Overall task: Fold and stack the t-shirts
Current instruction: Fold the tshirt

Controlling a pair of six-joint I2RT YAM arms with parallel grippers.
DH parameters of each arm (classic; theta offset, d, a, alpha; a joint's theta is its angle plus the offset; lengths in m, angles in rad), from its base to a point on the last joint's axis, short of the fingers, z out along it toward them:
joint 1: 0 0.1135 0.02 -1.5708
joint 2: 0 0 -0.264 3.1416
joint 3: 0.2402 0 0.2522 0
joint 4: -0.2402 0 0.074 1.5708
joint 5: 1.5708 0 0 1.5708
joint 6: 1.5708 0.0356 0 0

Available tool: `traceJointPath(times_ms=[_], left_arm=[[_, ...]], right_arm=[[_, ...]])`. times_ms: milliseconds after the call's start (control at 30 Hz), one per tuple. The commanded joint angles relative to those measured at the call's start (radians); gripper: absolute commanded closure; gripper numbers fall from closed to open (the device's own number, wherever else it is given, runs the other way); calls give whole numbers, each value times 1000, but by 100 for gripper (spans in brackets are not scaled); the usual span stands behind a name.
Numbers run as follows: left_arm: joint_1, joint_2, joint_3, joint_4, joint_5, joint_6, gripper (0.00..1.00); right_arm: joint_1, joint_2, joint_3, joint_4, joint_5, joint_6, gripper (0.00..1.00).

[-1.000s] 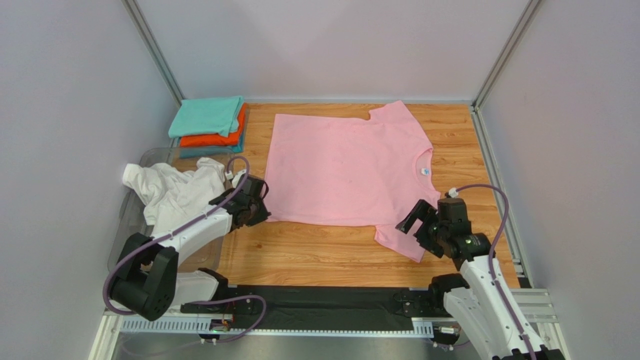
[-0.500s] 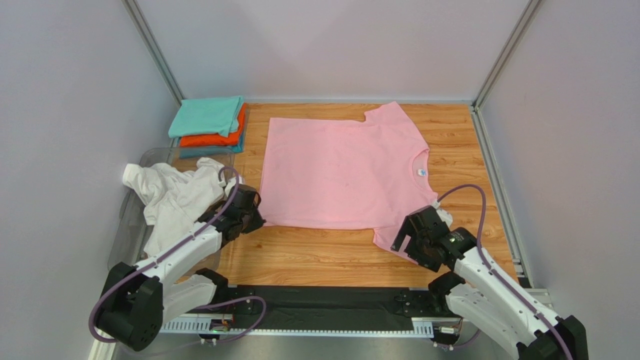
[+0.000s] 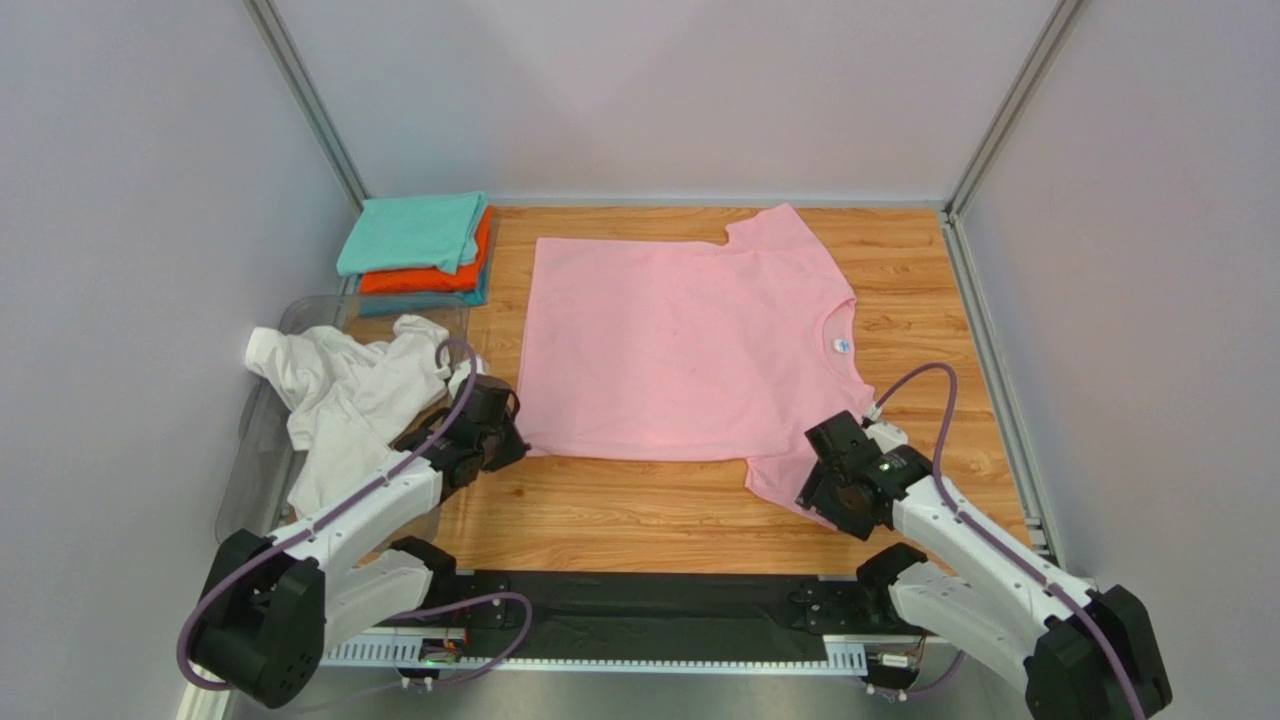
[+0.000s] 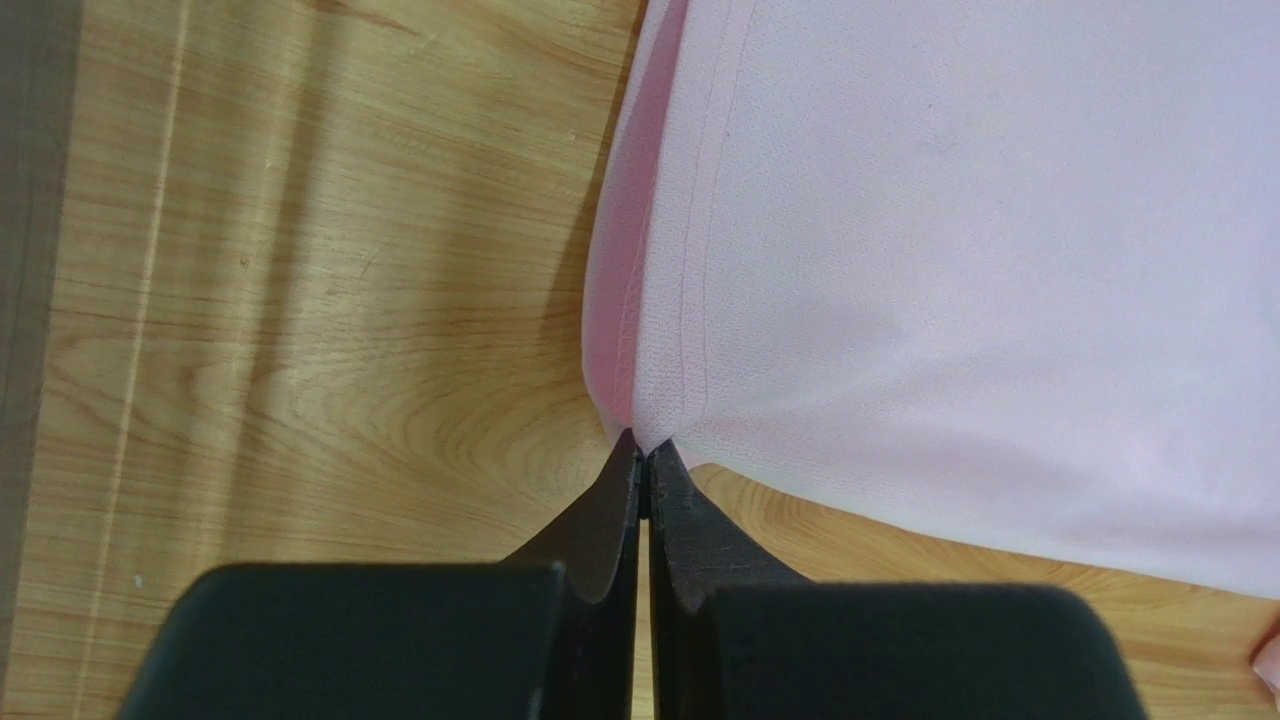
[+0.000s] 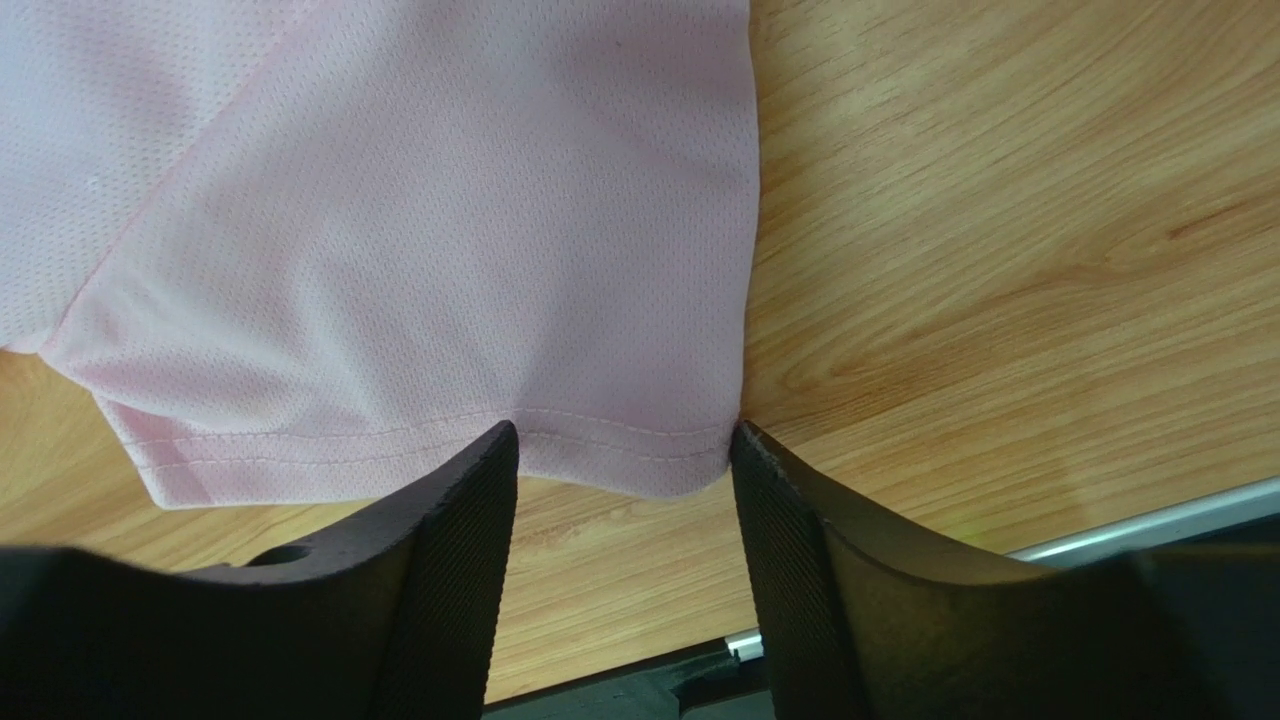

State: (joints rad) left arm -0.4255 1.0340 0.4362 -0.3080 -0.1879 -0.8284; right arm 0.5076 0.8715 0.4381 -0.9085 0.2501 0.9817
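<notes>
The light pink t-shirt (image 3: 684, 348) lies spread flat on the wooden table, collar to the right. My left gripper (image 3: 508, 440) is shut on its near left hem corner (image 4: 646, 420). My right gripper (image 3: 813, 492) is open, its fingers (image 5: 466, 495) straddling the edge of the near sleeve (image 5: 451, 270) without pinching it. The white t-shirt (image 3: 353, 393) lies crumpled at the left. Teal (image 3: 412, 230), orange (image 3: 436, 275) and blue (image 3: 428, 300) tees are folded and stacked at the back left.
A clear plastic bin (image 3: 263, 450) holds the white shirt at the left table edge. Metal frame posts and grey walls bound the table. A black strip (image 3: 631, 600) runs along the near edge between the arm bases.
My left gripper has pulled the shirt's corner slightly left and nearer. My right gripper has dropped and moved nearer, down onto the near sleeve's edge.
</notes>
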Motion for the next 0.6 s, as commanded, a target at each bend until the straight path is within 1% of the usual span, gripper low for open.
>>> traceJointPath(times_ms=[0,67,200,333,400,433,467,500,567], left_arm=[[4,-22,-11,29,4,5,100],[4,-28,-13,27,8,2,100],[4,-38,-17,26,11,-6,100],[4,-41,-17,27,13,-8,100],[4,-43,-17,26,16,-8,100],[4,-43,-17,26,19,-8,100],[4,-45,-17,26,21,-6,100],[4,-46,-16,26,24,-5,100],[4,-52,-16,21,31,-2,100]], right_arm=[[3,34,4,63,46,9,45],[3,41,7,68,38,9,52],[3,29,1,68,23,11,58],[3,29,2,60,8,-8,75],[3,26,2,60,5,-12,85],[2,24,2,60,3,-15,88],[3,21,1,60,2,-20,97],[2,12,-1,60,0,-21,100],[3,-2,-6,57,-9,-28,100]])
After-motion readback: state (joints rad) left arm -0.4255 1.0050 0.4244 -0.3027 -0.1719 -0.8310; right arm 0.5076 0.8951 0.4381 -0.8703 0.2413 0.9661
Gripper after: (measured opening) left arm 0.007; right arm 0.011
